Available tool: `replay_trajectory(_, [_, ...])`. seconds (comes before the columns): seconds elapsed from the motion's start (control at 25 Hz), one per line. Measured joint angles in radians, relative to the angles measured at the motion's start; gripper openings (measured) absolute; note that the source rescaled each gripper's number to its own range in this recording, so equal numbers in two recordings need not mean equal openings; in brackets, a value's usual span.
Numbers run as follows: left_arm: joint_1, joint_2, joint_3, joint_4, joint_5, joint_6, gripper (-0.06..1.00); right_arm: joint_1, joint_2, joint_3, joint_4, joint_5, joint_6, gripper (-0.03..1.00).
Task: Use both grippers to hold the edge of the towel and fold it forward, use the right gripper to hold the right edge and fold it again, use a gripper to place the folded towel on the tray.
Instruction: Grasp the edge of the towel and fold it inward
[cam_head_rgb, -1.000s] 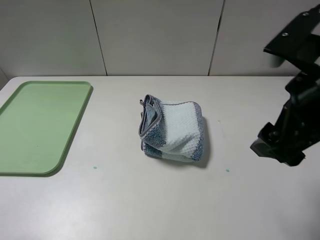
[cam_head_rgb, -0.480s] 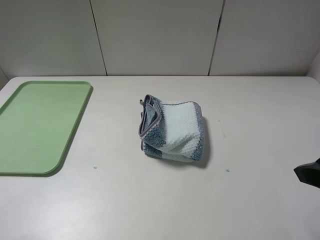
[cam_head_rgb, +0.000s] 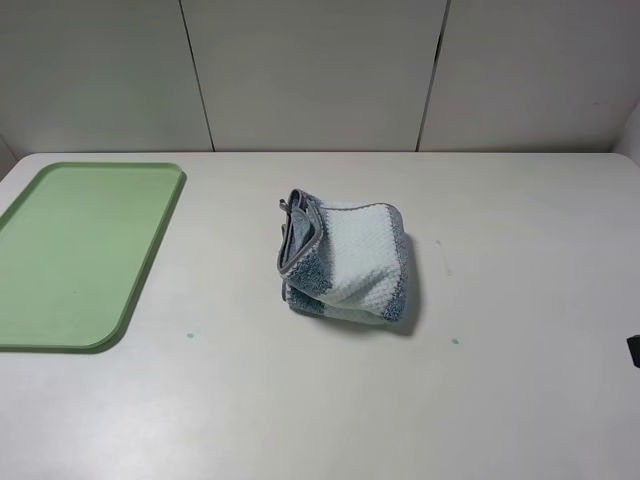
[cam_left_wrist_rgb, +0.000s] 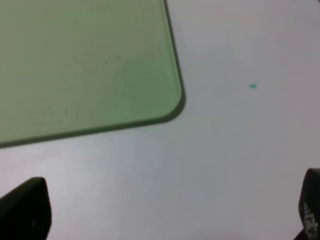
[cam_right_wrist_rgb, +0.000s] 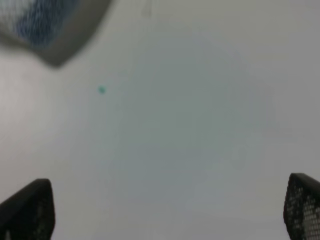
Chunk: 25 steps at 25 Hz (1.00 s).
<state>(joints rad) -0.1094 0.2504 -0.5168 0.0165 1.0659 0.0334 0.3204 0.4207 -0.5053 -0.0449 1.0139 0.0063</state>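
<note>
The towel (cam_head_rgb: 345, 262) is lying folded into a thick, rumpled bundle near the middle of the table (cam_head_rgb: 300, 410); its waffle surface is showing a broad pale stripe on top, with blue-grey bands along the near and right sides. The edge of the towel (cam_head_rgb: 303, 245), a thin grey piped hem, is curling up along the bundle's left side; a small loop tag (cam_head_rgb: 285, 207) is poking out at the far left corner. The towel is resting on the tabletop, well apart from the tray (cam_head_rgb: 150, 262). The tray, light green with a low rim and rounded corners, is sitting flat at the table's left side. A tiny teal speck (cam_head_rgb: 190, 335) is marking the table between tray and towel, toward the near side; a second teal speck (cam_head_rgb: 455, 341) is lying off the towel's near right corner. Pale wall panels (cam_head_rgb: 310, 70) are standing behind the table.

The left gripper (cam_left_wrist_rgb: 167, 212) is hovering over bare tabletop just beside the tray's rounded near corner; its jaws are standing wide open, one dark fingertip showing at each side of its wrist view. The right gripper (cam_right_wrist_rgb: 165, 210) is hovering over the table with its jaws spread wide too; a blurred corner of the towel is showing ahead of it. In the high view only a black sliver (cam_head_rgb: 634, 350) of that arm is showing at the right edge.
</note>
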Motion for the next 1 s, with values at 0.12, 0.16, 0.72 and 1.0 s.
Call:
replay_trajectory(0.12, [0.000,0.000,0.000,0.000,0.000,0.000,1.00,-0.035,-0.066,0.002,0.000,0.000,-0.006,1.00])
replay_trajectory(0.16, [0.000,0.000,0.000,0.000,0.000,0.000,1.00,-0.046,-0.086,0.002,0.000,0.000,-0.006,1.00])
replay_trajectory(0.72, [0.000,0.000,0.000,0.000,0.000,0.000,1.00,-0.082,-0.364,0.003,0.004,0.001,-0.019,1.00])
replay_trajectory(1.0, [0.000,0.000,0.000,0.000,0.000,0.000,1.00,-0.082,-0.426,0.004,0.005,0.002,-0.023,1.00])
